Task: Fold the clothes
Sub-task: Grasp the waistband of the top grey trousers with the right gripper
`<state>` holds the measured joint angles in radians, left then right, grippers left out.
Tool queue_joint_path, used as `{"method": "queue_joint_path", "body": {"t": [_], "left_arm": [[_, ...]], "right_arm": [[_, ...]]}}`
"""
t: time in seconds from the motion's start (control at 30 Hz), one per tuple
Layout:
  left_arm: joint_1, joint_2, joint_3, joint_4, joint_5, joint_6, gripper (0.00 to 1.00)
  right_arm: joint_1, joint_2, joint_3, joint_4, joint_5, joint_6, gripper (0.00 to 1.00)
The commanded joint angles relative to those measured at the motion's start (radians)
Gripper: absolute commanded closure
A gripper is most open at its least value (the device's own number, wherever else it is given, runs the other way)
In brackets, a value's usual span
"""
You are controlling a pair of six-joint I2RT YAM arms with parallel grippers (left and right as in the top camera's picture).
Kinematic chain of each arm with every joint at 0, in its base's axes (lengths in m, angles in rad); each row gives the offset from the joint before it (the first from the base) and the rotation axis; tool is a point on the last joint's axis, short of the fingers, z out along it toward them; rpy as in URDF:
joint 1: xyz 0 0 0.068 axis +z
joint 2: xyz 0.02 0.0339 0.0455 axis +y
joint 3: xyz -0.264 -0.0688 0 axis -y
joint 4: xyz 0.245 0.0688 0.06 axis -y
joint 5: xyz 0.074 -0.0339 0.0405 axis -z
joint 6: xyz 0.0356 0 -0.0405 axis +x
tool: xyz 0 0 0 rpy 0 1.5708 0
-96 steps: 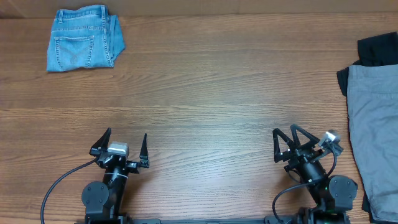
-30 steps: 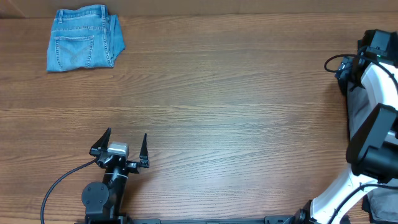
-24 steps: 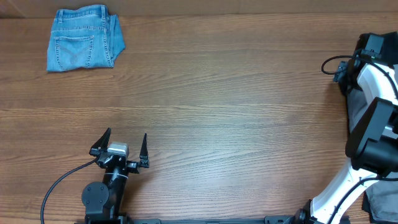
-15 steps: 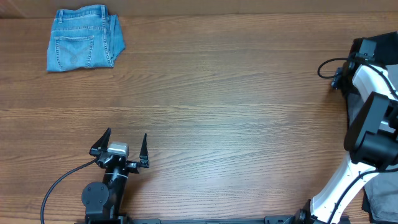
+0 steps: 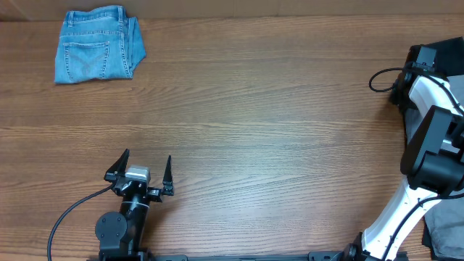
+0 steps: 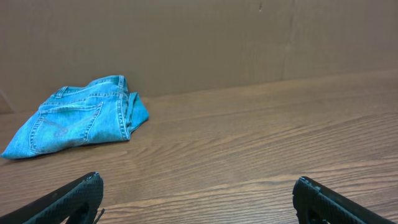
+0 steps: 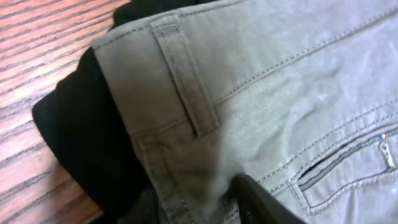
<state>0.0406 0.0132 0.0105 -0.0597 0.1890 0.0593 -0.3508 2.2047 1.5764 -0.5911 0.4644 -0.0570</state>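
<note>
Right end effector narrowed, at grey shorts

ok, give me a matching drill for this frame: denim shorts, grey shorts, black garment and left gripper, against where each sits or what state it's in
Things:
1 denim shorts
2 grey shorts
3 black garment
4 left gripper

Place or state:
A open and empty, at the near side of the table
B alone at the far left corner
C sticking out from under another garment
D lying on top of another garment

Pairs: 1-B, 2-D, 3-C, 4-A
</note>
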Motion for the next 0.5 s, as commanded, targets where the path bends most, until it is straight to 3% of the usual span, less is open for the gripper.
{"method": "queue_joint_path", "body": {"t": [0.0,0.37,0.47], "left_arm": [[-0.006,-0.009,-0.006,0.001,-0.009,0.016,0.00],[-0.006,-0.009,-0.006,0.001,-0.009,0.016,0.00],[-0.006,-0.009,-0.006,0.001,-0.009,0.016,0.00]], "right_arm": [[0.003,0.015,0.020,0.006,0.014,0.000,0.61],[0.003,0.013,0.032,0.005,0.014,0.001,0.94],[0.004,0.011,0.045,-0.003,0.014,0.005,0.96]]}}
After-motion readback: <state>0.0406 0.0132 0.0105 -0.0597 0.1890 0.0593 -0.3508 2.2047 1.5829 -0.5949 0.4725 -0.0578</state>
